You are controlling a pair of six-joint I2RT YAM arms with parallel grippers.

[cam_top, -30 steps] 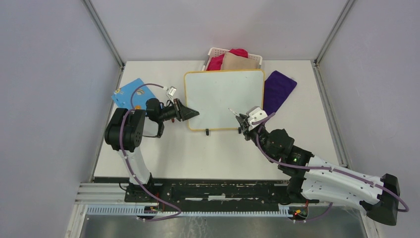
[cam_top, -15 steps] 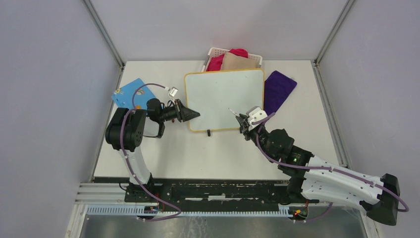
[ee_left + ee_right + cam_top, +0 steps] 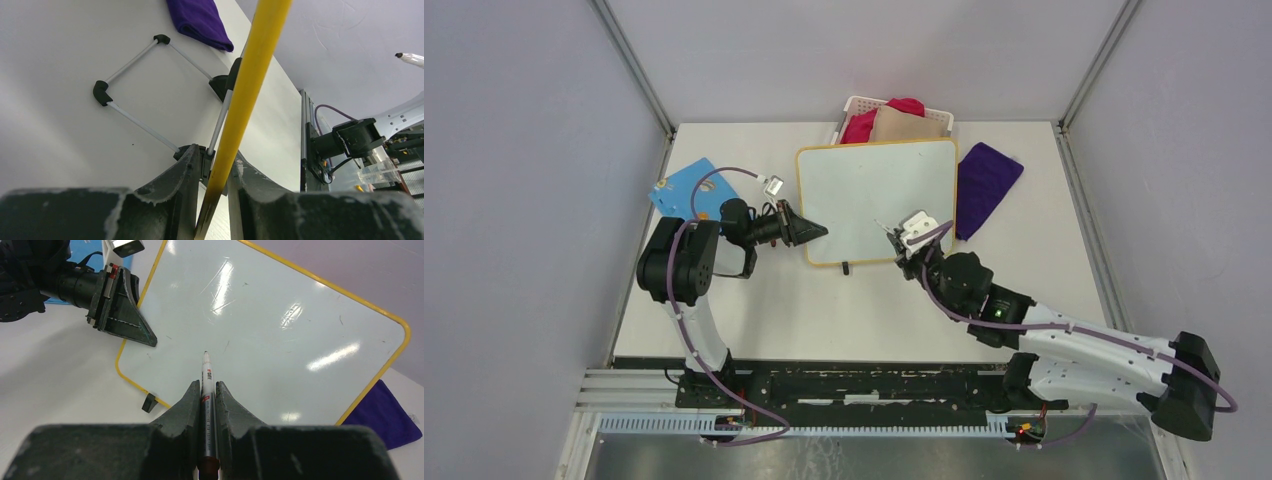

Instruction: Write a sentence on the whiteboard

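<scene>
Sliding toward 9 o'clock since a second ago, the right gripper (image 3: pixel 206 386) is now hanging over the near edge of the whiteboard (image 3: pixel 874 190), which is propped up mid-table. Its fingers are squeezing a marker (image 3: pixel 206 371), tip aiming at 11 o'clock; the barrel's print is too small to read. The left gripper (image 3: pixel 812 231) is pinching the yellow rim at 7 o'clock. The basket (image 3: pixel 852 103) is crowding 12, the purple cloth (image 3: pixel 984 180) 3 and the blue board (image 3: pixel 679 190) 9, with bare table (image 3: pixel 824 310) lying at 6.
</scene>
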